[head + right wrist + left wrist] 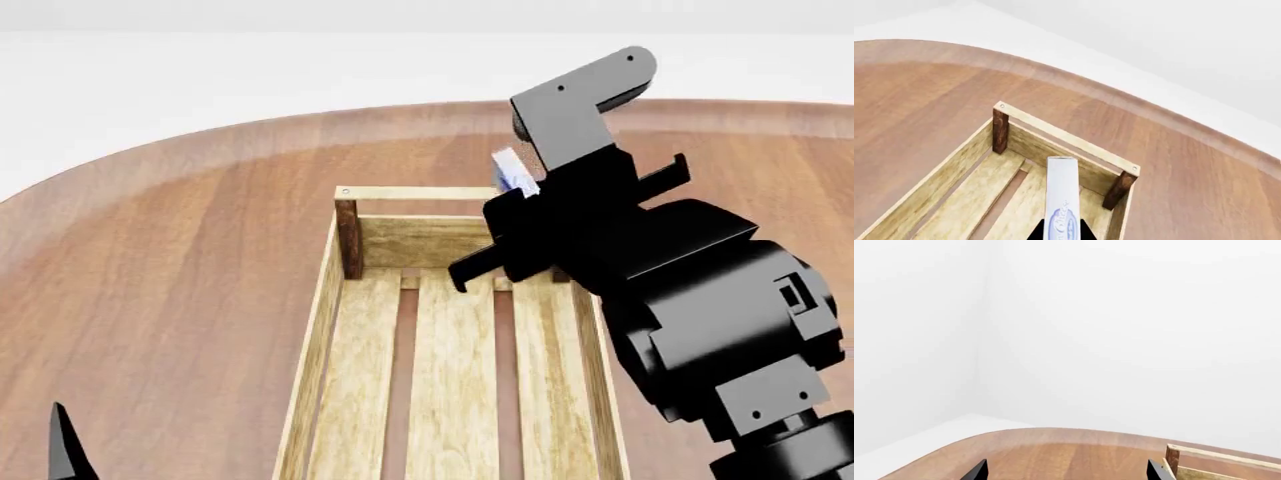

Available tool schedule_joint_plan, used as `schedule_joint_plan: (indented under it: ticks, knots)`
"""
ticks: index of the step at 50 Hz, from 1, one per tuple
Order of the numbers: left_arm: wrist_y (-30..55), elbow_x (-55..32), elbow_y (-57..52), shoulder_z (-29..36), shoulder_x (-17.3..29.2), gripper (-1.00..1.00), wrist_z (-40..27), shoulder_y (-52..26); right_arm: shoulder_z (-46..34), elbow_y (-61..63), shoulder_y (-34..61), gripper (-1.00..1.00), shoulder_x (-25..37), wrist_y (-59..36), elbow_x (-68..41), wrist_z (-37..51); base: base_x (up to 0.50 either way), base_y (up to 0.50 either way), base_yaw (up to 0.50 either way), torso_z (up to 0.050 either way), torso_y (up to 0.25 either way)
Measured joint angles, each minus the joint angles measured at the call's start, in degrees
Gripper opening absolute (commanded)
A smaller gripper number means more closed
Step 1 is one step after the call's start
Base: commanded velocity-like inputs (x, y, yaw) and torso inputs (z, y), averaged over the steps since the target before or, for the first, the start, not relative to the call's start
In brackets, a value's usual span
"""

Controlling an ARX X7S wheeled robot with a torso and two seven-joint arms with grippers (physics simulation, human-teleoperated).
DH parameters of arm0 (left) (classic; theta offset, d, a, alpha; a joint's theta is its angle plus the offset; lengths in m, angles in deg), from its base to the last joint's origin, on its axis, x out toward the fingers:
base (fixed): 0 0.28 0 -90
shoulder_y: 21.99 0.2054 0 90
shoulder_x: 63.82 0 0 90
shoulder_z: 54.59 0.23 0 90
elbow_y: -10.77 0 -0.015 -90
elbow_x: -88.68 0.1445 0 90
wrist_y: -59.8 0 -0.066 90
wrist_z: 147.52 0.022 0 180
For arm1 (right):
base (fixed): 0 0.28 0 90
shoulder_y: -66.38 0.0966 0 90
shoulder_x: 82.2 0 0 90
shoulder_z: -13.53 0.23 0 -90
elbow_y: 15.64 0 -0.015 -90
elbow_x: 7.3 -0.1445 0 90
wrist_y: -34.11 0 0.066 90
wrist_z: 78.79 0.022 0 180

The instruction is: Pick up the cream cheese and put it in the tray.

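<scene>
The cream cheese (1061, 200), a flat white box with a blue oval logo, is held edge-on between the black fingers of my right gripper (1061, 232), which is shut on it. It hangs above the far end of the tray (1054, 131), a light-wood slatted crate with dark corner posts. In the head view a sliver of the cream cheese (514, 172) shows behind my right arm, over the tray's (327, 290) far end. My left gripper (1067, 472) is open over bare table near the tray's corner (1173, 457); one of its fingertips (64, 445) shows at the head view's lower left.
The tray lies lengthwise on a round-edged wooden table (174, 260). White walls and floor lie beyond the table edge. My right arm (694, 320) hides the tray's far right corner in the head view.
</scene>
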Motion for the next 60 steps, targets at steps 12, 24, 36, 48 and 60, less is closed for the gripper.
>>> schedule_joint_plan:
  ticks: [12,24,36,48,60]
  knots:
    - [0.0,0.2,0.1,0.2,0.0,1.00,-0.2,-0.1,-0.9,-1.7,-0.4,-1.00,0.0,1.1,-2.1,-6.7,0.00,0.00,0.00,0.000,0.000]
    - [0.9,0.8,0.0,0.1,-0.1,1.00,-1.2,-0.3,-2.2,-4.5,-1.2,-1.00,-0.8,3.3,-1.5,-9.6,0.00,0.00,0.00,0.000,0.001]
    - [0.9,2.5,-0.2,-0.3,-0.3,1.00,-3.0,-0.1,-3.4,-6.4,-1.7,-1.00,-1.7,5.1,-0.3,-10.5,0.00,0.00,0.00,0.000,-0.159]
    - [0.8,2.4,-0.4,-0.4,-0.3,1.00,-3.5,0.0,-4.6,-6.8,-2.1,-1.00,-2.3,5.6,0.6,-10.4,0.00,0.00,0.00,0.000,-0.193]
    - [0.7,2.2,-0.4,-0.3,-0.2,1.00,-3.4,0.0,-5.1,-4.7,-2.2,-1.00,-2.1,4.6,0.6,-9.6,0.00,0.00,0.00,0.000,-0.073]
